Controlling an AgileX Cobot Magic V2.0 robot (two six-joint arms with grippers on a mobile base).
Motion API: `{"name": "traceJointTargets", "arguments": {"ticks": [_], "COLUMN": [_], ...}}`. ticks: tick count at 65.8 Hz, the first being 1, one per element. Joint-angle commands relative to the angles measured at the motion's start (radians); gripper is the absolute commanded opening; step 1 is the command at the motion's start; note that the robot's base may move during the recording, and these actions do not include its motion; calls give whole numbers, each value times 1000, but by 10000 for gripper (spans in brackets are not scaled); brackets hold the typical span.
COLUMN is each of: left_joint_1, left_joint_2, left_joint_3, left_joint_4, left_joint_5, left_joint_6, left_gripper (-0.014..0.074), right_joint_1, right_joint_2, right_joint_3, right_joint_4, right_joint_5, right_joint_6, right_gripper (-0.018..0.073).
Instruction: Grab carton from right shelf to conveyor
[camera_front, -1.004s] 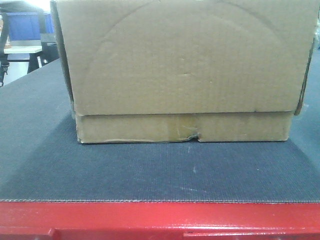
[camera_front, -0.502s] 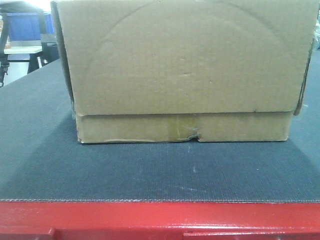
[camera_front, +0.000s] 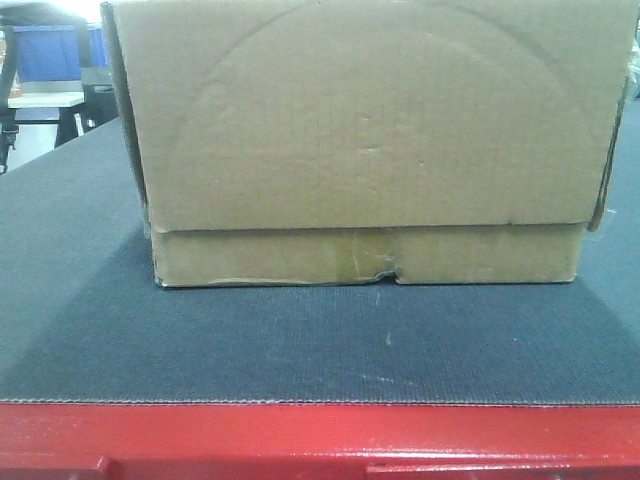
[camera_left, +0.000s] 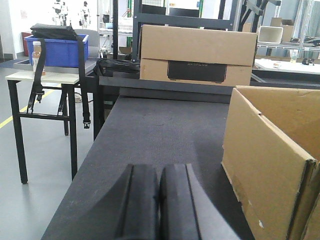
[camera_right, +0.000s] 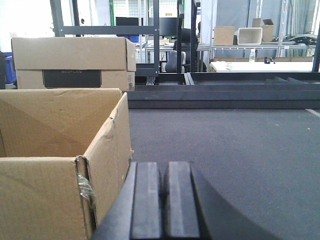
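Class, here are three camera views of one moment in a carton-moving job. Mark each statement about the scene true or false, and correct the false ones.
1. The carton rests on the conveyor. True.
2. The left gripper is clamped on the carton's wall. False: its fingers are closed together on nothing, beside the carton.
3. The carton is open at the top. True: the right wrist view shows its empty inside.
4. The conveyor's near edge is blue. False: the frame edge is red.
5. A second box with a dark label stands beyond the belt. True.
6. The right gripper is wide open. False: its fingers are shut together.
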Motion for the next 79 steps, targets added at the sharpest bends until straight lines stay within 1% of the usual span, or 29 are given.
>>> {"name": "traceJointTargets", "arguments": {"ticks": [1, 31, 34, 37, 39, 41, 43, 51, 57, 63, 66, 68, 71, 74, 77, 79], "left_joint_1": [1, 1, 1, 1, 1, 1, 1, 1, 2, 21, 33, 41, 54, 57, 57, 57], "left_joint_2": [-5, -5, -5, -5, -9, -15, -25, -90, -150, -209, -209, -209, -209, -209, -209, -209], "left_joint_3": [0, 2, 2, 4, 10, 15, 30, 125, 206, 288, 324, 355, 395, 395, 395, 395], "left_joint_4": [-3, -3, -8, -22, -50, -77, -94, -97, -101, -113, -123, -123, -125, -124, -124, -124], "left_joint_5": [-17, -11, 4, 13, 13, 13, 5, -64, -92, -131, -155, -183, -255, -308, -255, -268], "left_joint_6": [4, 7, 41, 108, 158, 181, 188, 188, 188, 188, 188, 188, 188, 188, 188, 188], "left_gripper": [4, 4, 2, 2, 2, 2, 2, 2, 2, 2, 2, 2, 2, 2, 2, 2], "right_joint_1": [-6, -6, -6, -6, -6, -6, -6, -6, -6, -6, -6, -6, -6, -6, -6, -6], "right_joint_2": [-4, -4, -4, -4, -4, -4, -4, -4, -4, -4, -4, -4, -4, -4, -4, -4], "right_joint_3": [-1, -1, -1, -1, -1, -1, -1, -1, -1, -1, -1, -1, -1, -1, -1, -1], "right_joint_4": [-11, -11, -11, -11, -11, -11, -11, -11, -11, -11, -11, -11, -11, -11, -11, -11], "right_joint_5": [-30, -30, -30, -30, -30, -30, -30, -30, -30, -30, -30, -30, -30, -32, -32, -32], "right_joint_6": [-9, -9, -9, -9, -9, -9, -9, -9, -9, -9, -9, -9, -9, -9, -9, -9], "right_gripper": [-70, -70, -70, -70, -70, -70, -70, -70, -70, -70, -70, -70, -70, -70, -70, -70]}}
